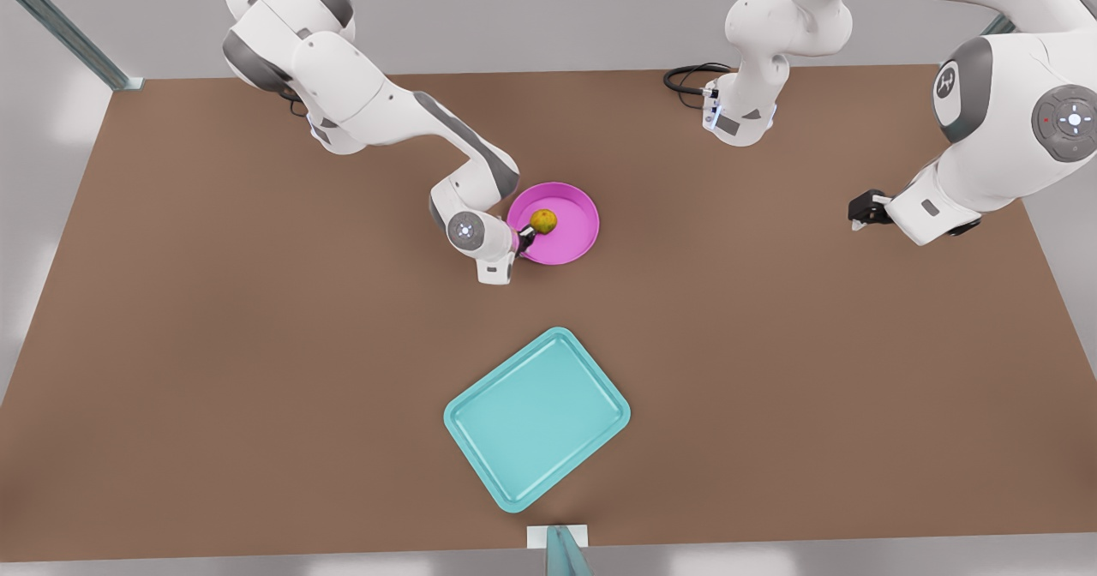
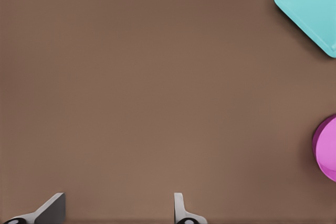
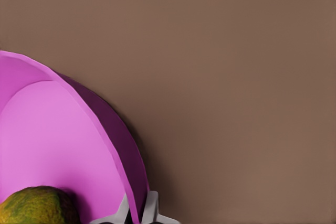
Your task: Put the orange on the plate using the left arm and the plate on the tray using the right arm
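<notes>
On the brown surface [image 1: 257,387] the orange [image 1: 543,220] sits in the pink plate [image 1: 574,233], whose stiff, likely slippery rim the right gripper [image 3: 137,214] pinches, while the left gripper [image 2: 118,211] waits spread apart, far from the teal tray [image 1: 537,417].

Rough orange [image 1: 543,220]; smooth plate [image 1: 572,231]

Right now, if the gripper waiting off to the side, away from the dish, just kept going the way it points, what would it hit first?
Probably bare table. The left gripper is open, with brown tabletop ahead; the pink plate and teal tray sit off to one side.
</notes>
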